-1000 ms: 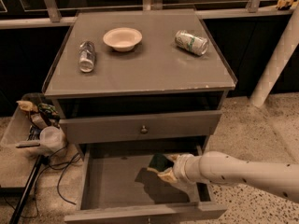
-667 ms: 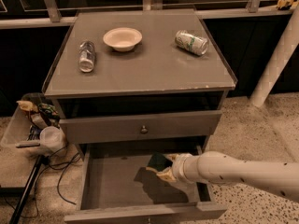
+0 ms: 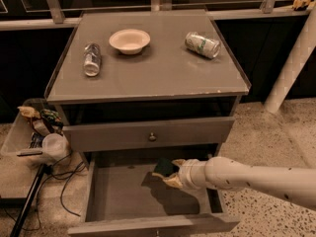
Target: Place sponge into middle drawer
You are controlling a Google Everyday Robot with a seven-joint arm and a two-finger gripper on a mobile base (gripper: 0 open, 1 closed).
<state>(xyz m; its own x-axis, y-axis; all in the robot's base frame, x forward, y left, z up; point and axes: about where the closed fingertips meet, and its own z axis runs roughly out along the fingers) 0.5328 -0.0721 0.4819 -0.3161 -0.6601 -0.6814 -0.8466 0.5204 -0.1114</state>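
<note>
On the cabinet top (image 3: pixel 158 78) the bowl (image 3: pixel 129 41) stands at the back, left of the middle; the left can (image 3: pixel 92 59) lies left of it, the right can (image 3: pixel 202 44) lies at the right side. Under the top is the knob drawer (image 3: pixel 108 135), and below it the middle drawer (image 3: pixel 118 196) stands out to the front. The gripper (image 3: pixel 170 174) reaches in from the right, over the back of this drawer's floor, holding the sponge (image 3: pixel 164 166). A bin (image 3: pixel 19 137) stands left of the cabinet

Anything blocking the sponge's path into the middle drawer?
Nothing visible. The gripper holds the sponge just above the open middle drawer, and the floor beneath it is bare.
</note>
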